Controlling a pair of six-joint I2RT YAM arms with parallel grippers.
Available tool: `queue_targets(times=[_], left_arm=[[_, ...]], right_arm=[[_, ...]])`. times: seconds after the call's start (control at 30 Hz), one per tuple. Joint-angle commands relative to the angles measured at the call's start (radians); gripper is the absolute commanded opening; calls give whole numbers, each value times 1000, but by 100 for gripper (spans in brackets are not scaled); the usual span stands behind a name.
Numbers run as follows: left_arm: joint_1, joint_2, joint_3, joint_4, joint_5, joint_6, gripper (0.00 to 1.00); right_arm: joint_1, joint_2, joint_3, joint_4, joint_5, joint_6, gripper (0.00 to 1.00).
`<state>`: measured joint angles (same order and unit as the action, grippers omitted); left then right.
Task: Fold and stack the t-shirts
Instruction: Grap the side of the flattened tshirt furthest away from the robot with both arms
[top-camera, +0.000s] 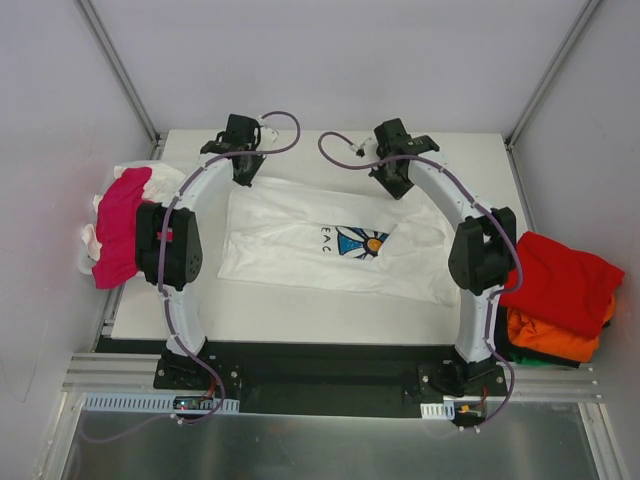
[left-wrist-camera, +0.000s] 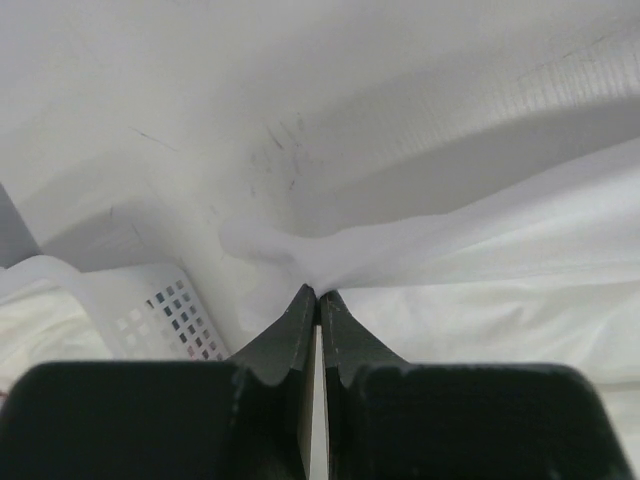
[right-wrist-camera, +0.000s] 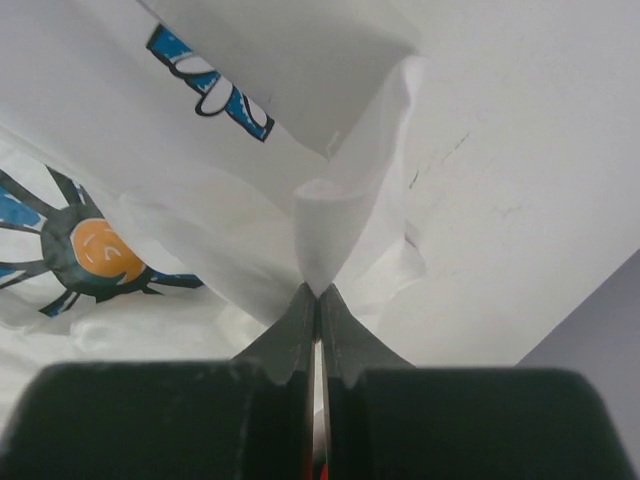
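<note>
A white t-shirt (top-camera: 300, 240) with a blue daisy print (top-camera: 362, 242) lies spread on the middle of the table. My left gripper (top-camera: 243, 172) is shut on the shirt's far left edge; the left wrist view shows white cloth (left-wrist-camera: 330, 255) pinched at the fingertips (left-wrist-camera: 300, 315). My right gripper (top-camera: 398, 185) is shut on the far right edge, where the right wrist view shows a fold of cloth (right-wrist-camera: 335, 230) pinched beside the daisy print (right-wrist-camera: 95, 250). A magenta-pink tee (top-camera: 120, 225) lies at the left. Red (top-camera: 560, 280) and orange (top-camera: 555, 335) tees lie at the right.
A white perforated basket (left-wrist-camera: 150, 310) holds the pink tee and white cloth at the table's left edge (top-camera: 130, 180). The red and orange tees hang over the table's right edge. Grey walls and metal posts (top-camera: 120, 65) enclose the table.
</note>
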<state>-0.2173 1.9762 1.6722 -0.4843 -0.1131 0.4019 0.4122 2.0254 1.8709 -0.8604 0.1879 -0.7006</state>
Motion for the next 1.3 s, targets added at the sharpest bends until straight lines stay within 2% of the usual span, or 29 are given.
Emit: queue_targets(times=[0.0, 0.1, 0.43, 0.8, 1.07, 1.27], left_arm=[[-4, -85, 7, -27, -49, 26, 0], [-4, -71, 37, -27, -66, 28, 0], [-2, -8, 86, -27, -99, 37, 0], [-1, -54, 58, -25, -137, 41, 0], [2, -63, 72, -27, -165, 40, 0], [2, -105, 43, -27, -174, 51, 0]], right_arm=[[-1, -76, -9, -11, 123, -34, 1], [-3, -56, -1, 21, 192, -51, 1], [-26, 9, 86, 96, 281, -80, 1], [-29, -85, 45, 121, 377, -106, 1], [-47, -62, 109, 138, 429, -143, 1], [-39, -91, 97, 118, 424, -128, 1]])
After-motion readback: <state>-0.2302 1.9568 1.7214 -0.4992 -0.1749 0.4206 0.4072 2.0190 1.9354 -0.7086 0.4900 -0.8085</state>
